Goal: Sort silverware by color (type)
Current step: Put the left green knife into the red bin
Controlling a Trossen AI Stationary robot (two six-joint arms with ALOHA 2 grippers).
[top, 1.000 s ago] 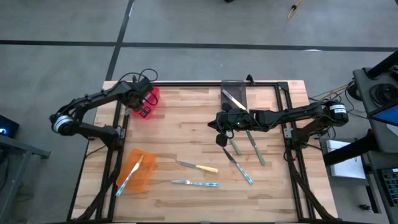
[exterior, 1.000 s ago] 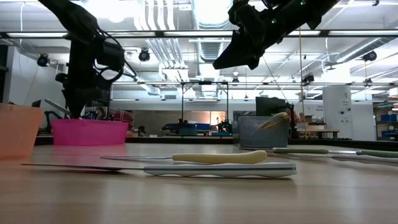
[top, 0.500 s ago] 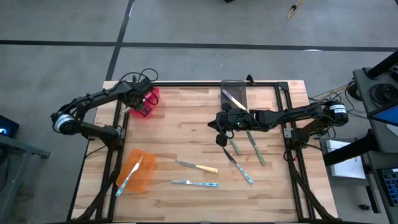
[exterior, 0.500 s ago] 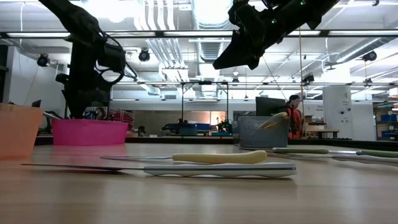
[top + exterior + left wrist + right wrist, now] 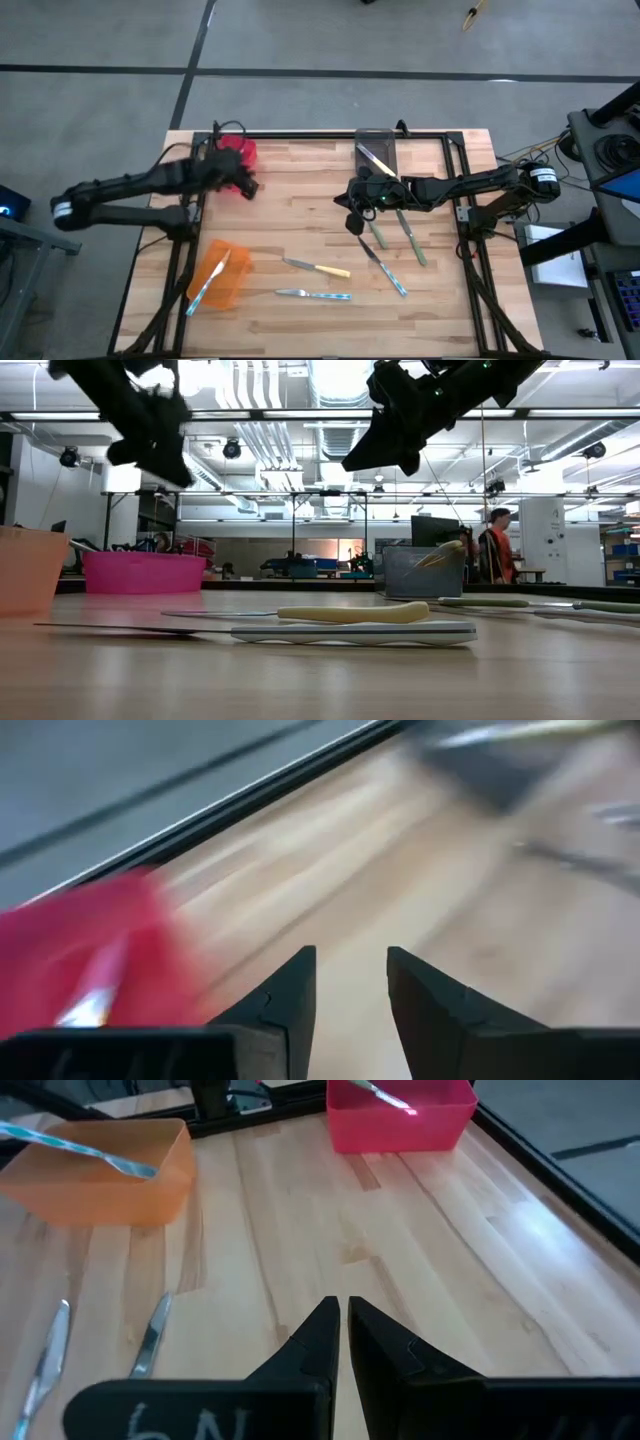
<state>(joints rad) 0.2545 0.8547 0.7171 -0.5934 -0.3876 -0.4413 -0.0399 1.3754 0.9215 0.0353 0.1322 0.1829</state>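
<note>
room: workshop hall seen beyond the table in the low view, ceiling ducts and shelving; a person in a red top is seen far back.
surface: wooden table (image 5: 300, 200), pale butcher-block planks, black frame around the edge.
knives on table: yellow-handled knife (image 5: 318, 268) and light-blue-handled knife (image 5: 314, 294) lie near the front middle; two green-handled knives (image 5: 411, 238) and another blue-handled knife (image 5: 385, 268) lie on the right side, below the right arm.
knives in bins: one blue-handled knife is propped in the orange bin (image 5: 222, 276); a pale-handled knife is leaned in the grey bin (image 5: 376, 150); one knife is seen in the red bin (image 5: 400, 1113) in the right wrist view.
left gripper (image 5: 348, 982): hung above the table just beside the red bin, fingers spread with a gap, nothing between them.
right gripper (image 5: 338, 1328): held over the table's middle, near the green-handled knives, fingers pressed together, nothing pinched.
handling: knives are judged light, stiff and thin; they lie flat, so little is offered to get under. Metal blades are likely slippery; plastic handles are thicker and grippier.
grasp point: handle, taken across its width near mid-length, is judged best; a blade grip is likely to slip or pivot.
writing: white marks, roughly "6N", are seen on the right gripper's body; otherwise no brand or label can be read.
</note>
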